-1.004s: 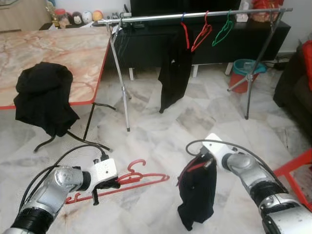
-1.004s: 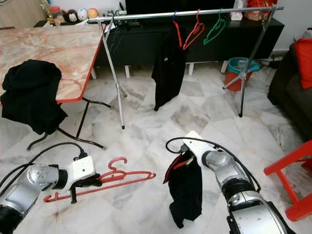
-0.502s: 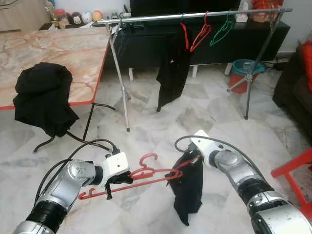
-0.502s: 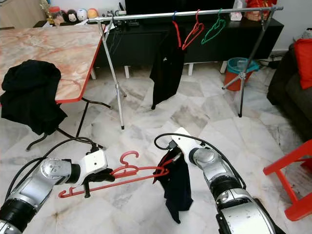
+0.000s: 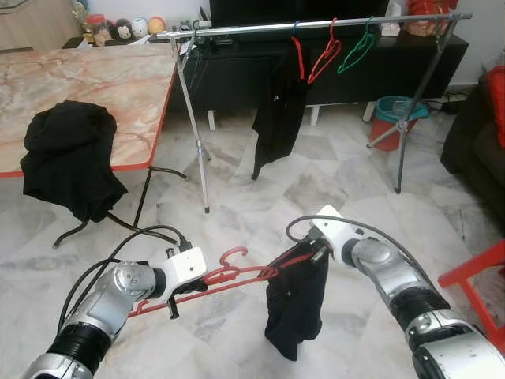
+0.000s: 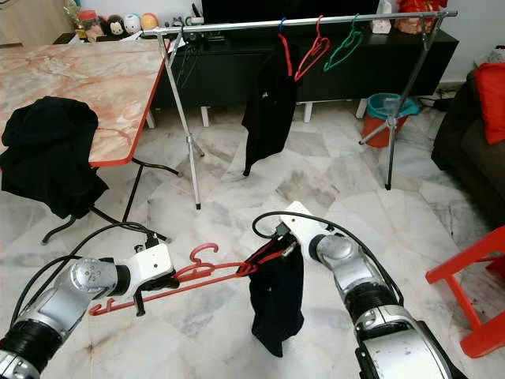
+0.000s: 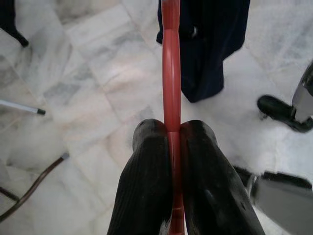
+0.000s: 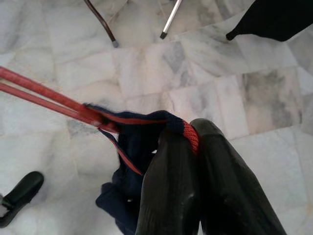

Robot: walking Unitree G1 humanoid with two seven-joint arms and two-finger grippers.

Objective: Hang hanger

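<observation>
From where I stand, the clothes rail (image 5: 316, 26) is the thing to steer by: a long silver bar on tripod legs, set in front of the black cabinet (image 5: 237, 71). On it hang a dark shirt (image 5: 276, 118), a bare red hanger (image 5: 325, 51) and a green hanger (image 5: 353, 49).

Well in front of the rail, low over the marble floor (image 5: 331, 189), the left gripper (image 5: 183, 286) has its two fingers (image 7: 146, 181) pinched tight on the red hanger (image 5: 237, 276), gripping the bar near the hook. The hanger lies nearly level, its hook turned up toward the rail, its far end reaching across to the other arm.

There the right gripper (image 5: 316, 254) is closed on the red-trimmed collar of a dark garment (image 6: 276, 296), which droops from that pinch toward the floor. The hanger's end is pushed into the garment's neck opening.

To the rail's left stands a marble-topped table (image 5: 87, 87) with another black cloth (image 5: 71, 158) slumped over its edge. A teal bucket (image 5: 398, 114) sits beneath the rail's right end.
</observation>
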